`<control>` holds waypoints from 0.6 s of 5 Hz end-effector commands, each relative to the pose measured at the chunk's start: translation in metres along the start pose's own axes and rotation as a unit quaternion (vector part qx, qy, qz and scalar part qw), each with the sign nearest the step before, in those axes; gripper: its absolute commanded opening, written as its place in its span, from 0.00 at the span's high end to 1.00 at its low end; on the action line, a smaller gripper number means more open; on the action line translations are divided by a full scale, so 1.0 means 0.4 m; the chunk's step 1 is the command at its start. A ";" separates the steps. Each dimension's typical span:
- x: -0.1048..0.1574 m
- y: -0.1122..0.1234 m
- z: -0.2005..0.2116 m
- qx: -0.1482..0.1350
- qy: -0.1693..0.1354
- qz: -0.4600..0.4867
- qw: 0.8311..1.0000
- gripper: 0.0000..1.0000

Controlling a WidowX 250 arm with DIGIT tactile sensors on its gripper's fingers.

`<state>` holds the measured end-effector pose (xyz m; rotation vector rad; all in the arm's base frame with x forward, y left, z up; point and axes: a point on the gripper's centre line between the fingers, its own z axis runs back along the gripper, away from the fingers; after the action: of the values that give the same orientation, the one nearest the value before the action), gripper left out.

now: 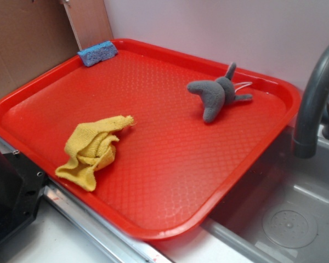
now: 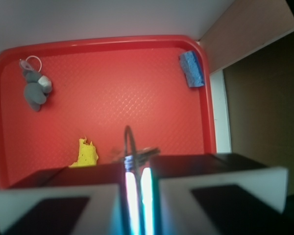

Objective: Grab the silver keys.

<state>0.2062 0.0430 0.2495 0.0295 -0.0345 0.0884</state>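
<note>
In the wrist view my gripper (image 2: 137,171) is shut, its two pads pressed almost together. A thin dark wire ring and the silver keys (image 2: 137,152) stick out from between the jaws and hang well above the red tray (image 2: 137,93). In the exterior view neither the gripper nor the keys show; only the tray (image 1: 170,159) and what lies on it are seen.
A crumpled yellow cloth (image 1: 93,149) lies near the tray's front left. A grey plush toy (image 1: 216,94) lies at the back right and a blue sponge (image 1: 97,53) on the back rim. A grey faucet (image 1: 312,98) and a sink (image 1: 285,219) stand to the right.
</note>
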 end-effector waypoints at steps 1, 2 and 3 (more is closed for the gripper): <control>0.011 0.007 -0.029 0.013 -0.009 -0.011 1.000 1.00; 0.029 0.002 -0.067 0.013 0.005 -0.014 1.000 1.00; 0.040 0.001 -0.124 0.021 0.027 -0.016 0.999 1.00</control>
<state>0.2251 0.0365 0.1884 0.0616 0.0571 0.0704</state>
